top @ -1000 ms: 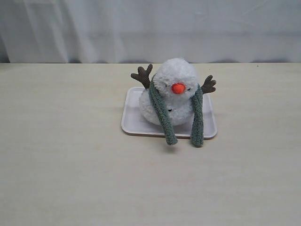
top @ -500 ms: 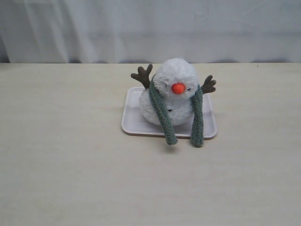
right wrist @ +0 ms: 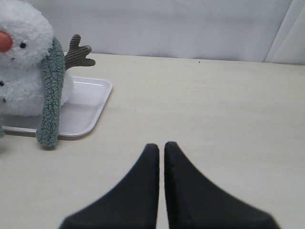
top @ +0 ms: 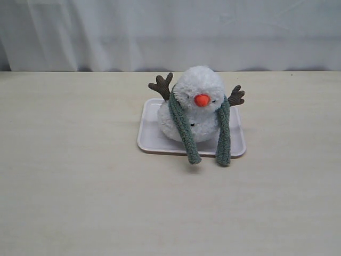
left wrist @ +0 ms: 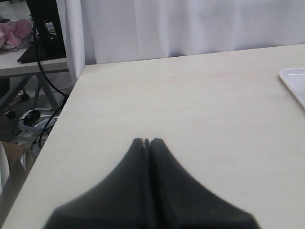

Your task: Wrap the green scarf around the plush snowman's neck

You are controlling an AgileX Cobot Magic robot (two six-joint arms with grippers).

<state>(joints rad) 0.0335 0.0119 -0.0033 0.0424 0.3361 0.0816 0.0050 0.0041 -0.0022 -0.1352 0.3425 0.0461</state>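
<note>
Unchanged: the green scarf (top: 184, 130) drapes the plush snowman (top: 198, 85) (ends loose) near the worktop's far edge. Empty, the left gripper (left wrist: 147, 141) and right gripper (right wrist: 161, 145) stay closed.

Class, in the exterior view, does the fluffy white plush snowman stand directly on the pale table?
No, the plush snowman sits on a white rectangular tray.

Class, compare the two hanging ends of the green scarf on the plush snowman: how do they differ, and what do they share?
In the exterior view, the left end slants inward, while the right end hangs nearly straight. The left end crosses the front of the plush snowman; the right end runs down its side. Both reach past the white tray's front edge.
</note>
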